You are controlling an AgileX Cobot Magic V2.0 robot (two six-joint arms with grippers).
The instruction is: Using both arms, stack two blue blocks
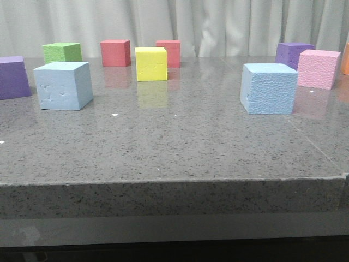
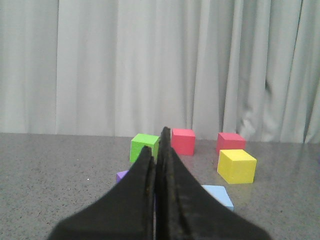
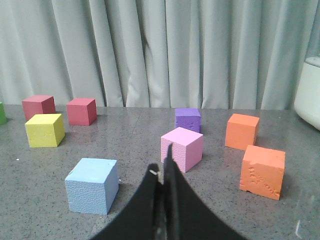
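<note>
Two light blue foam cubes rest apart on the grey stone table. The smoother one with small dents (image 1: 62, 85) is at the left; the pebbled one (image 1: 269, 88) is at the right. In the left wrist view my left gripper (image 2: 156, 142) is shut and empty, and a corner of the dented blue cube (image 2: 219, 195) shows beyond its black fingers. In the right wrist view my right gripper (image 3: 162, 160) is shut and empty, with the pebbled blue cube (image 3: 93, 184) on the table beside and ahead of it. Neither arm shows in the front view.
Other cubes stand around: purple (image 1: 13, 76), green (image 1: 62, 52), two red (image 1: 115, 52), yellow (image 1: 151, 63), purple (image 1: 293, 53) and pink (image 1: 318, 68) at the back right. Two orange cubes (image 3: 263, 171) and a white vessel (image 3: 308, 90) show in the right wrist view. The table's front edge (image 1: 174, 183) is near.
</note>
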